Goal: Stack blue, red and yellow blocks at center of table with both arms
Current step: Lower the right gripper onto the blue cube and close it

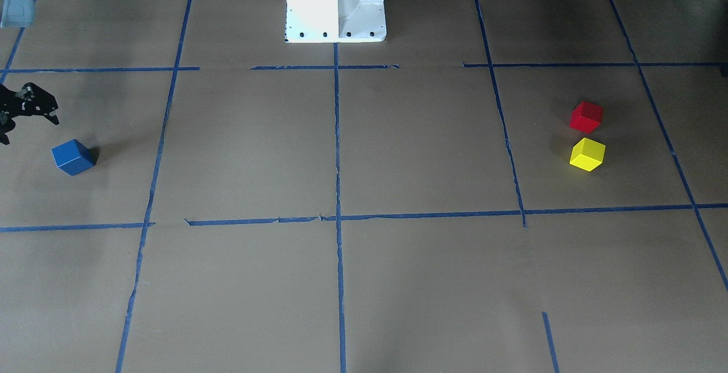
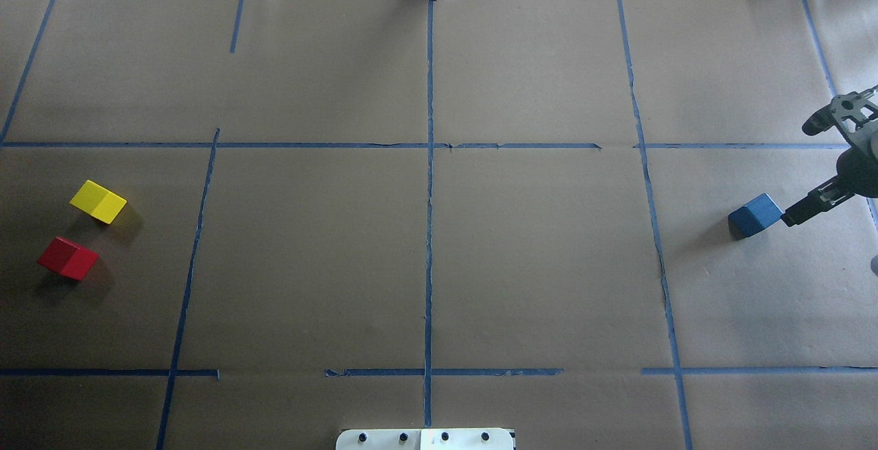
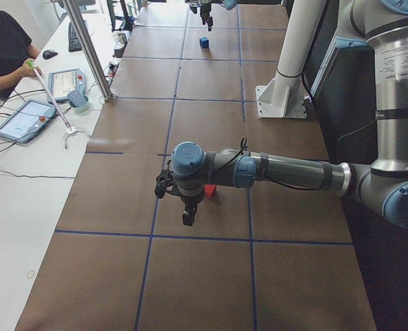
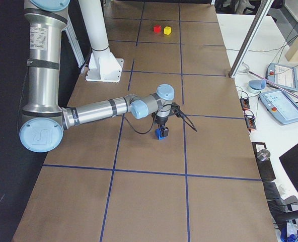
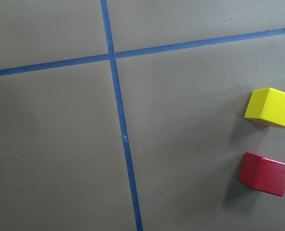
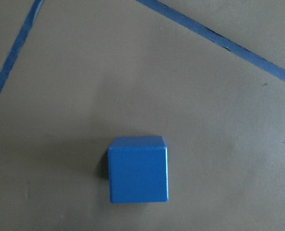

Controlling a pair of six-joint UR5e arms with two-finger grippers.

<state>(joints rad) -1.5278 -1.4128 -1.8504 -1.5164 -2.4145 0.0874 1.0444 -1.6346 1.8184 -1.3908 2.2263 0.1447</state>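
The blue block [image 2: 756,215] lies at the table's right side; it also shows in the front view [image 1: 73,157] and fills the lower middle of the right wrist view [image 6: 138,169]. My right gripper [image 2: 802,171] hangs open above and just right of it, with one finger close to the block. The red block [image 2: 67,258] and the yellow block [image 2: 98,201] lie side by side at the far left, and both show in the left wrist view, the red block [image 5: 264,173] below the yellow block [image 5: 271,107]. My left gripper [image 3: 179,204] hovers near the red block; I cannot tell whether it is open or shut.
Blue tape lines divide the brown paper table [image 2: 425,258] into squares. The robot's white base [image 1: 335,3] stands at the robot's edge. Beyond the table's side opposite the base are a person, tablets and a metal post [image 3: 87,48].
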